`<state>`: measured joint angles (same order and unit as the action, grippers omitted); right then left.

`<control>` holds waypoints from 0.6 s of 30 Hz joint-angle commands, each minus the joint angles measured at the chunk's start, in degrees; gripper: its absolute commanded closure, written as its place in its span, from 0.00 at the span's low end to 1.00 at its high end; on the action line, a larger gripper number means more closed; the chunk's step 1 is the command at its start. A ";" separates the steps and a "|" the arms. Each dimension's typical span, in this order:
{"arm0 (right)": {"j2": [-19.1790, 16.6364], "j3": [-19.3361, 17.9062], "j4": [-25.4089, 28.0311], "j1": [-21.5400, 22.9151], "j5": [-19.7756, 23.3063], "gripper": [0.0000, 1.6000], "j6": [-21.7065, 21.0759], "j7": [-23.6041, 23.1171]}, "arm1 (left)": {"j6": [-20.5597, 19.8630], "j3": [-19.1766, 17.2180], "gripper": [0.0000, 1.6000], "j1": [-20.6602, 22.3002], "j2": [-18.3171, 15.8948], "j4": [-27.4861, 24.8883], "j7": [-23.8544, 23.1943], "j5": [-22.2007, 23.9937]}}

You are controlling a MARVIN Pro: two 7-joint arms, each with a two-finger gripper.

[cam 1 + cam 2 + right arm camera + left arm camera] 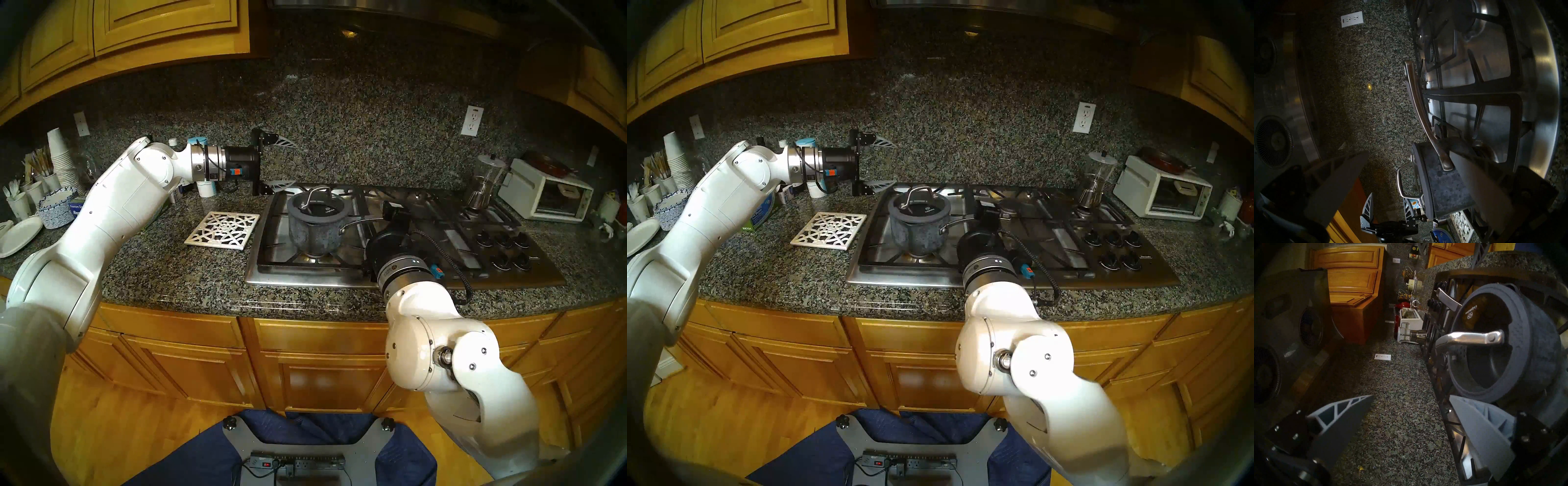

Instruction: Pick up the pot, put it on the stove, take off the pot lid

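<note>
The pot (315, 230) sat on the stove (407, 271), on the black grate over the front burner at the stove's left end. Its long silver handle (359, 224) pointed to the right. The pot lid (317, 207) was on top of the pot, and its silver loop (314, 198) stood up in the middle.

So the first part of the job looked done: the pot was on the stove. The lid was not yet off. That was the part left to do.

The right gripper (1407, 178) was near the pot's long handle, on the pot's right side. Its two fingers were wide apart and held nothing. One finger (1480, 186) lay close beside the pot's wall, but I could not tell if it touched.

The left gripper (281, 163) was up in the air behind the pot, near the stone wall. Its fingers were spread wide too, and they were empty. It pointed level to the right, along the wall, so it was not yet lined up with the loop.

A white trivet (222, 230) lay on the counter just left of the stove. It could be a good place to put the lid down.

Farther right stood a glass blender jar (481, 183) and a white toaster oven (543, 197).
</note>
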<state>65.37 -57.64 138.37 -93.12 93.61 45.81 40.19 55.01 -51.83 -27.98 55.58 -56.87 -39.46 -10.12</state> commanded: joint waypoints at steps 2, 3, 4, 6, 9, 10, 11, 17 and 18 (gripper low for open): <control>0.12 -0.36 1.63 1.06 -0.56 0.00 -0.13 -0.63 | -0.01 -1.11 0.00 3.89 1.46 0.64 1.00 0.80; 0.14 -0.36 1.63 1.06 -0.55 0.00 -0.13 -0.62 | -0.01 -1.12 0.00 4.03 1.49 0.81 0.93 0.80; 0.15 -0.37 1.63 1.05 -0.54 0.00 -0.13 -0.60 | -0.01 -1.11 0.00 4.12 1.52 1.03 0.85 0.87; 0.18 -0.37 1.60 1.03 -0.52 0.00 -0.13 -0.57 | -0.01 -1.13 0.00 4.22 1.43 1.26 0.69 1.02; 0.21 -0.38 1.57 1.02 -0.50 0.00 -0.13 -0.53 | -0.01 -1.09 0.00 4.31 1.29 1.50 0.45 1.11; 0.22 -0.38 1.56 1.01 -0.50 0.00 -0.13 -0.52 | -0.01 -1.01 0.00 4.28 1.25 1.51 0.31 1.13; 0.23 -0.38 1.54 1.01 -0.49 0.00 -0.13 -0.50 | -0.01 -1.00 0.00 4.31 1.23 1.58 0.23 1.15; 0.29 -0.39 1.50 1.00 -0.47 0.00 -0.14 -0.41 | -0.01 -0.87 0.00 4.63 0.99 1.56 -0.41 1.18; 0.30 -0.39 1.50 1.00 -0.48 0.00 -0.14 -0.40 | -0.01 -0.84 0.00 4.70 0.98 1.55 -0.52 1.17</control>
<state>65.58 -57.65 138.36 -93.13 93.64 45.79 40.40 55.01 -51.78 -26.65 56.79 -54.81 -40.01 -9.97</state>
